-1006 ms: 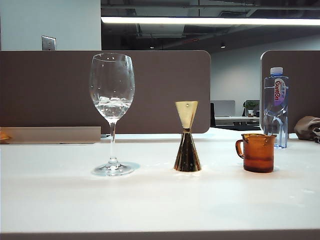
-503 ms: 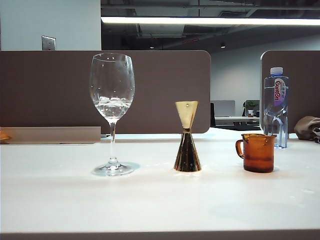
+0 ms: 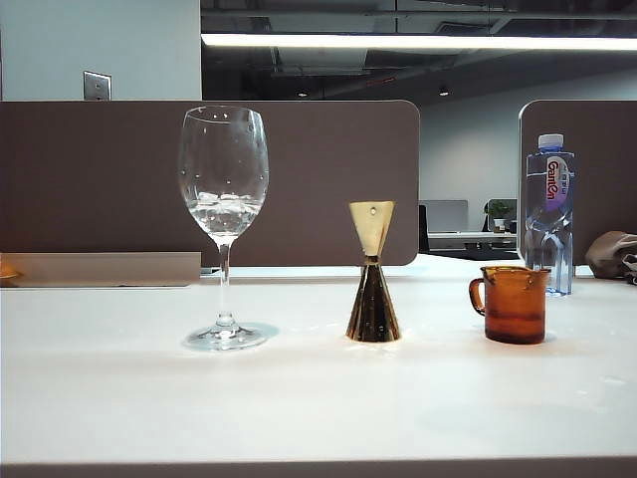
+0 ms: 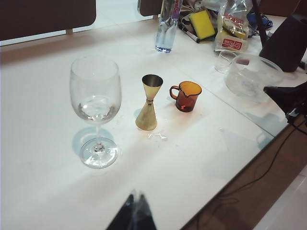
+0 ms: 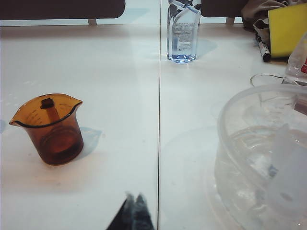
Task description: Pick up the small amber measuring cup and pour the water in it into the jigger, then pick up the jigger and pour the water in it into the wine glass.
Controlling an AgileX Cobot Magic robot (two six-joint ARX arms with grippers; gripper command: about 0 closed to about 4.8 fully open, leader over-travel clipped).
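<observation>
on the white counter (image 3: 318, 398) the wine glass (image 3: 223, 189), holding a little water (image 3: 223, 214), the jigger (image 3: 372, 274) and the small amber measuring cup (image 3: 513, 304) stand apart in a row, while the left gripper (image 4: 134, 213) and right gripper (image 5: 133, 213) hover above with jaws closed on nothing.

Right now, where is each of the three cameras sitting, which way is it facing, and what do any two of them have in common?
Exterior view: low at the table edge, level across the wine glass, jigger and small amber measuring cup; no arm shows.
Left wrist view: high above the table, tilted down on all three vessels; the shut left gripper tips show, and the right gripper at the right edge.
Right wrist view: lower, facing the cup and a clear plastic bowl; shut right gripper tips show.
Shared: every view holds the cup and the water bottle.
</observation>
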